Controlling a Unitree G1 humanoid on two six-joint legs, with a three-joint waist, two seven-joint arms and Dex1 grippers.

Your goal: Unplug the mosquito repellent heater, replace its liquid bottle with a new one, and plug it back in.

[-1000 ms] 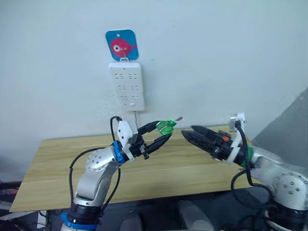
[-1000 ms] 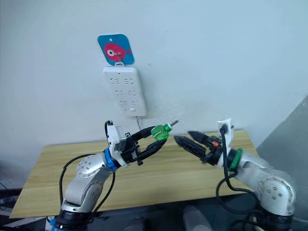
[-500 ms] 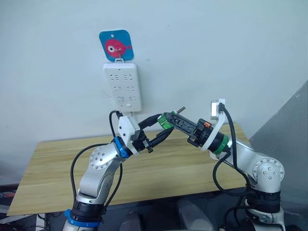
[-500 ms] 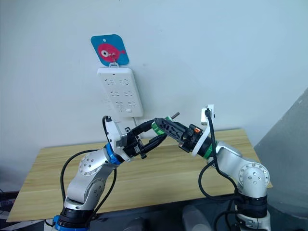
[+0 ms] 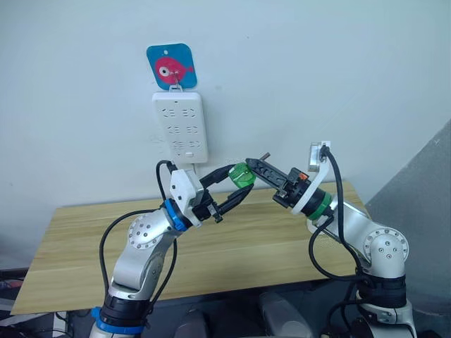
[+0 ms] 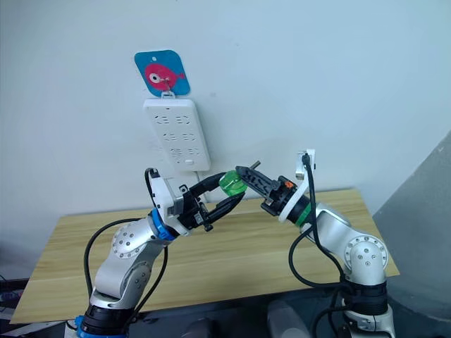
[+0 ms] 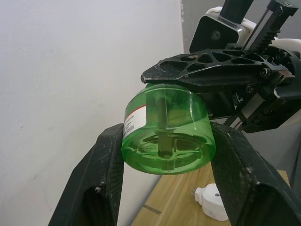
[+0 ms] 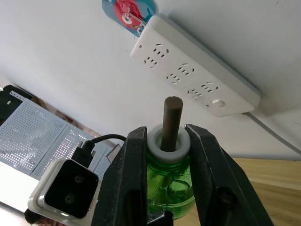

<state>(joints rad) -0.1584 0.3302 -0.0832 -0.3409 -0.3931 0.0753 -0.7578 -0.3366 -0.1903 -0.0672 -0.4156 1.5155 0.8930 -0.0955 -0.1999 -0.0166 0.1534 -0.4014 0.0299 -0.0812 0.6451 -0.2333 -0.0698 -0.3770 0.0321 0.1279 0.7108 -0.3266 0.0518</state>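
Observation:
A green liquid bottle (image 5: 242, 174) with a white neck and dark wick (image 8: 172, 115) hangs in the air above the wooden table (image 5: 268, 246). My left gripper (image 7: 167, 143) is shut on the bottle's body, one finger on each side. My right gripper (image 8: 167, 137) comes in from the right and is shut on the bottle's white neck, its fingers (image 5: 262, 168) lying along the top of the bottle. The mosquito repellent heater (image 7: 211, 208), small, white and rounded, lies on the table below the bottle.
A white power strip (image 5: 181, 128) hangs on the wall behind the bottle, under a blue tag with a pink fish (image 5: 172, 67); its cord (image 8: 273, 129) runs down toward the table. A grey surface (image 5: 423, 190) rises at the far right.
My right gripper moved in from the right to the bottle held by the left gripper and closed on its neck. The left gripper kept its hold.

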